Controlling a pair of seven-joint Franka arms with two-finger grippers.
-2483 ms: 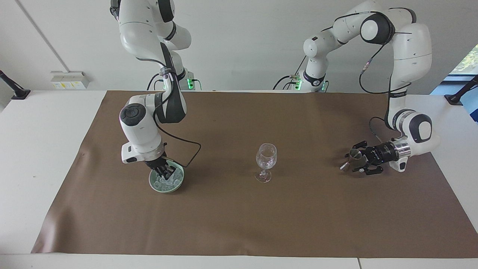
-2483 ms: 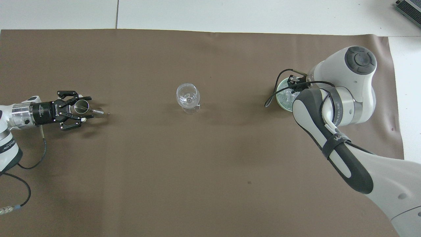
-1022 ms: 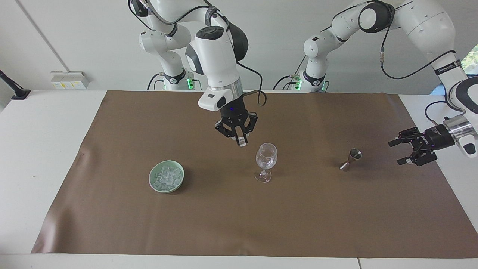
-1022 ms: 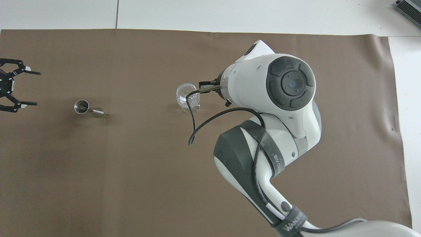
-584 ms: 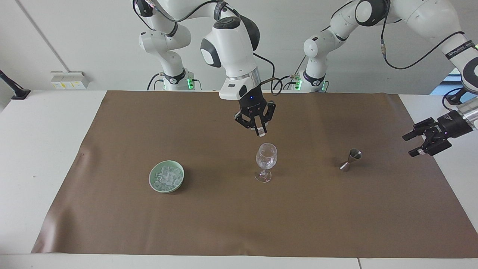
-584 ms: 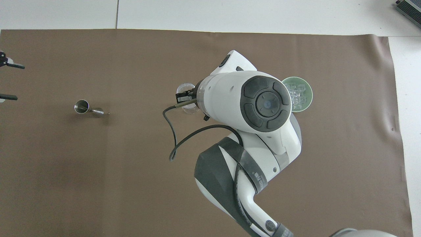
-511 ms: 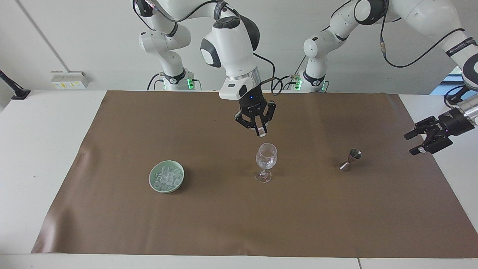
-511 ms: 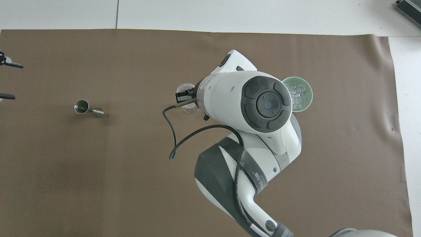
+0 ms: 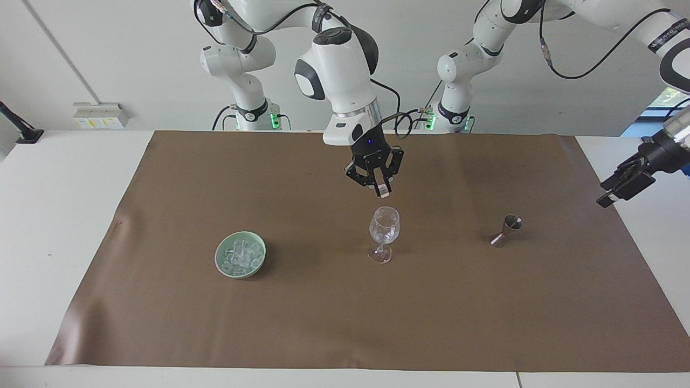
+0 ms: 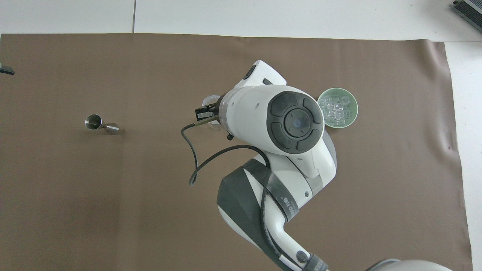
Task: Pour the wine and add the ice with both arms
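**Ice cube poised over the glass**

A brown mat [image 9: 345,302] covers a white table [image 9: 59,215]. Facing view, left to right: the bowl [image 9: 240,262] of ice [image 9: 241,254] at 9 o'clock of the glass [image 9: 384,233], the jigger [image 9: 505,230] at 3 o'clock. The right gripper [image 9: 382,188] points down above the glass, pinching one ice cube [image 9: 384,189]; overhead, the arm's wrist hides that cube. The left gripper [image 9: 625,183] waits, spread, over the mat's edge; overhead shows only its tip.

Wine glass [image 9: 384,226] stands mid-bench; bowl [image 9: 240,254] holding ice [image 9: 241,253] toward the right arm's end; jigger [image 9: 505,229], upright, toward the left arm's end.
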